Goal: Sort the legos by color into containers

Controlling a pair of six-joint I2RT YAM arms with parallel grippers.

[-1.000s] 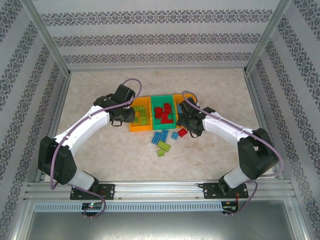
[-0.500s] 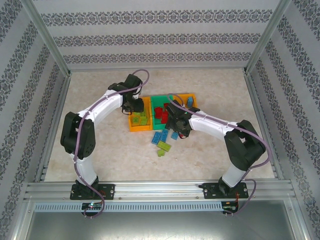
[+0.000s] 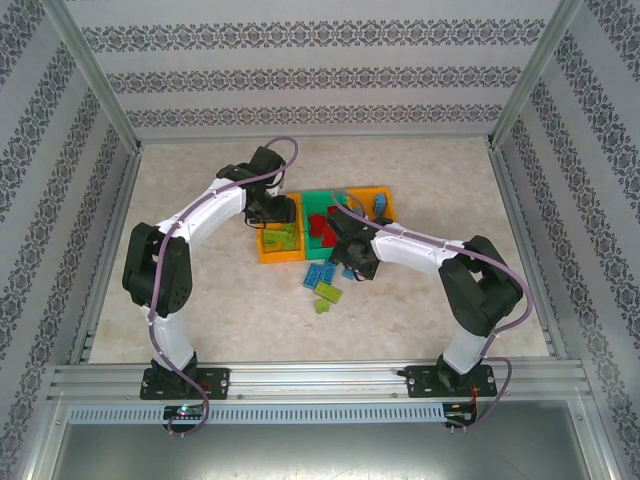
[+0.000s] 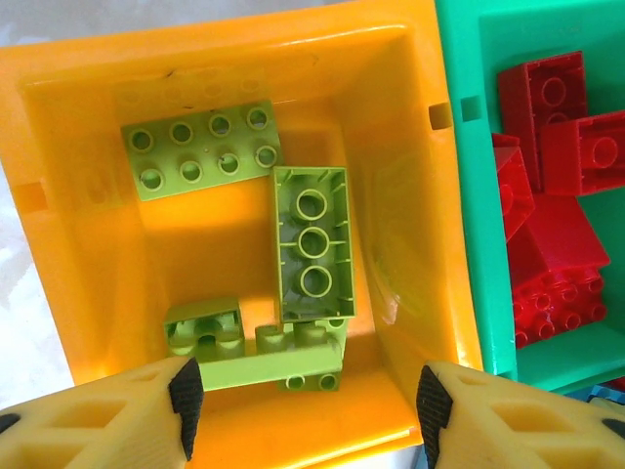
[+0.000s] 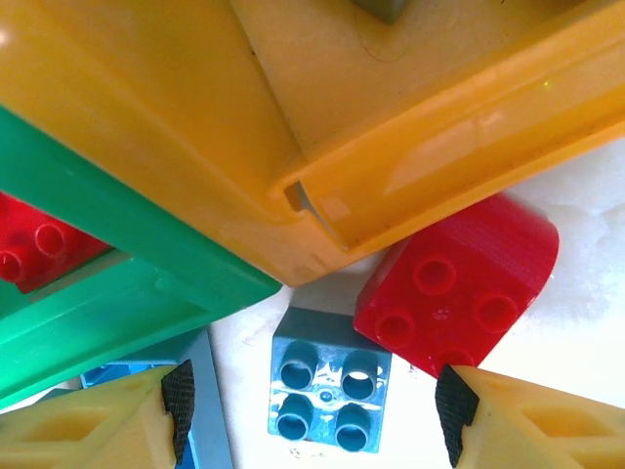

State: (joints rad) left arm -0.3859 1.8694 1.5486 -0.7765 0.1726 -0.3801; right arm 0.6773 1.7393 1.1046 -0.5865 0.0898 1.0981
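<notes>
My left gripper (image 4: 308,405) hangs open over the left orange container (image 4: 93,293), nothing between its fingers. Several lime green legos (image 4: 312,244) lie inside it. The green container (image 4: 469,195) beside it holds red legos (image 4: 557,225). My right gripper (image 5: 312,410) is open low over the table, straddling a small blue lego (image 5: 329,381) without touching it. A red lego (image 5: 459,283) lies beside the blue one, against the right orange container (image 5: 391,147). From above, the left gripper (image 3: 268,215) is over the left container and the right gripper (image 3: 352,262) is at the containers' near edge.
Loose blue (image 3: 320,272) and lime (image 3: 328,293) legos lie on the table just in front of the containers. Another blue brick (image 5: 200,410) sits by my right gripper's left finger. The right orange container (image 3: 372,205) has blue pieces in it. Cage walls ring the table.
The left arm swung over the left orange container and its gripper opened. The right arm moved left and down over the loose bricks, its jaws narrowing slightly.
</notes>
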